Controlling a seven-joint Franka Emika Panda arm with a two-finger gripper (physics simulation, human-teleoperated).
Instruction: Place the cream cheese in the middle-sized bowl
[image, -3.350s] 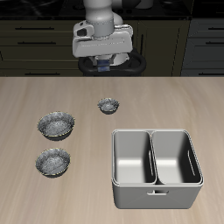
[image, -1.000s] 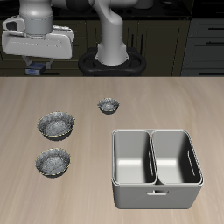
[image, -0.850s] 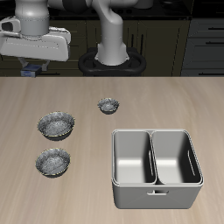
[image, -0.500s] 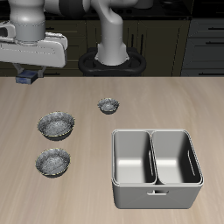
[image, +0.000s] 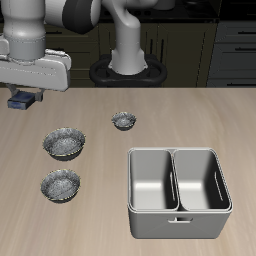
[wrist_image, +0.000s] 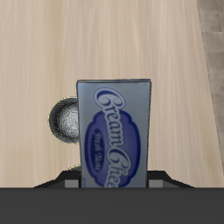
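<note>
Grey-blue cream cheese (wrist_image: 115, 132) packet sits clamped in the gripper (image: 22, 100), flat rectangular box, darker blue oval label with white cursive "Cream Cheese" readable in wrist view. Gripper body is white/grey, boxy, hanging above the counter (image: 190, 115) at its back corner area; only a small blue end of the packet (image: 20, 101) pokes out below it in exterior view. Packet is held in the air, not touching the counter.

Counter is light wood grain, plain planks. Three round speckled grey-and-white bowls with shiny rims: tiny bowl (image: 124, 121) farther back toward the middle, wider bowl (image: 63, 143) nearer the gripper side, middle-sized bowl (image: 61, 184) just in front of it, closer to the front edge. Wider and middle-sized bowls near each other, not touching. All three look empty. Wrist view shows one speckled bowl (wrist_image: 64, 120) partly hidden behind the packet; cannot tell which one.

Metal two-compartment caddy (image: 178, 193), brushed steel, rounded corners, sits near the front edge well apart from the bowls. Dark cabinets (image: 215, 45) behind the counter.
</note>
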